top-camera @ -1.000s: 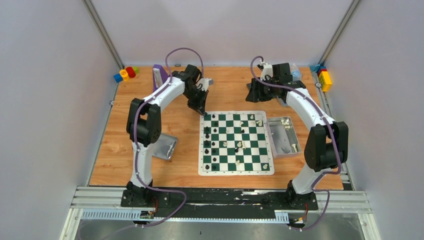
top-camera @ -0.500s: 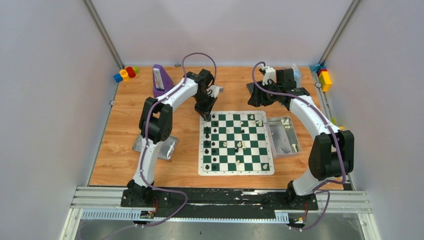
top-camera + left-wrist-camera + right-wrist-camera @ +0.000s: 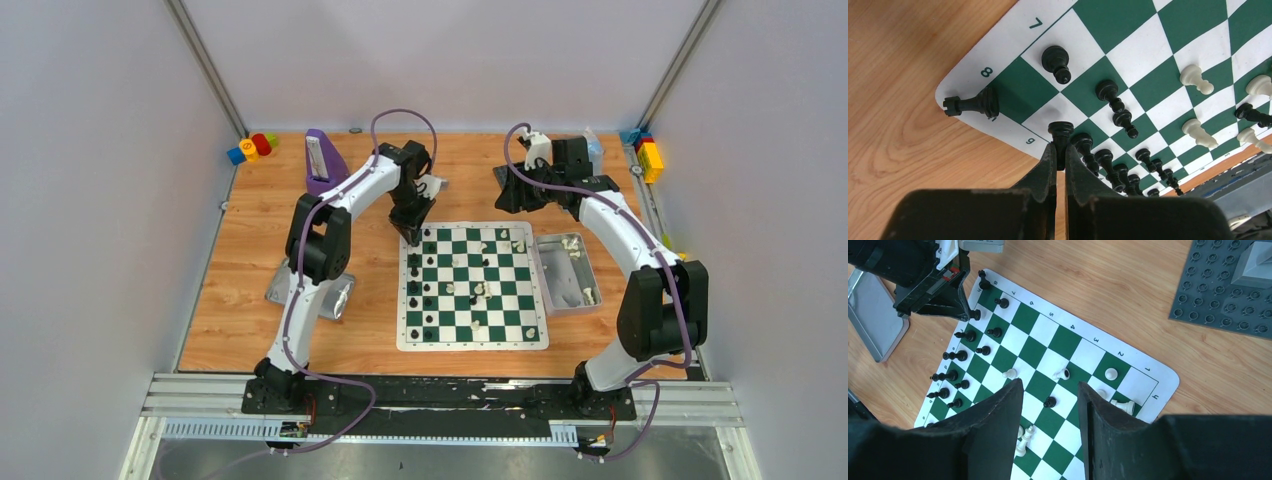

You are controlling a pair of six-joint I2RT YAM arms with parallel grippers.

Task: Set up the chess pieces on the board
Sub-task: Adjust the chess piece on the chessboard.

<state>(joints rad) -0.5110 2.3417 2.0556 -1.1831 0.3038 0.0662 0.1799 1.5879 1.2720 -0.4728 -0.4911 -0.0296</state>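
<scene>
Since L gripper [image 3: 1059,149] is clamped on a black piece [image 3: 1060,130] at the board's [image 3: 1128,20] far-left corner, beside the black row [image 3: 1108,162], placement there seems intended; R gripper [image 3: 1049,385] hangs open, empty, kept clear.

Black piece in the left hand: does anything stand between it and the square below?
Nothing visible. The left hand holds the black plastic chess piece over a bare white square of the green checkered board; a black rook sits aside.
</scene>
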